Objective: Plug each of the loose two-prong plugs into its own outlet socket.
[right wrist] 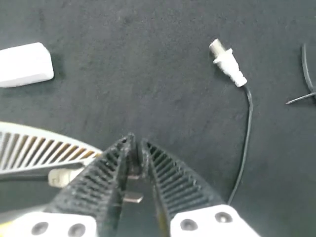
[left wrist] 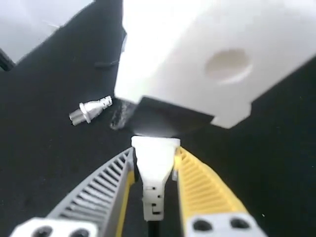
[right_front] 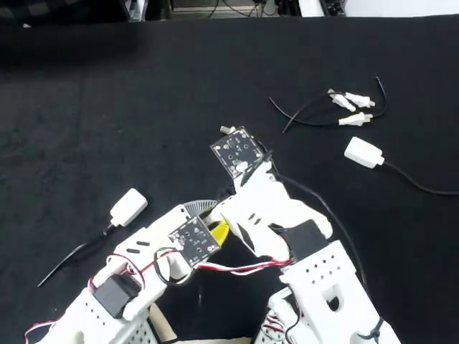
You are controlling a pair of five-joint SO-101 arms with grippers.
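One two-prong plug (left wrist: 153, 182) is sitting clenched between the grey and yellow fingers of the left gripper (left wrist: 154, 152). Its cable is trailing back toward the wrist, probably so the plug can be pushed straight into a socket. Just ahead, the right arm (left wrist: 197, 59) is crowding its path. The right gripper (right wrist: 134, 144) is pressing its jaws together, though I cannot tell whether they are pinching anything. One outlet socket (right_front: 129, 206) is lying near the left arm. Another socket (right_front: 364, 152) is lying well apart, near more loose plugs (right_front: 351, 107). Open table (right_front: 107, 107) is spreading beyond.
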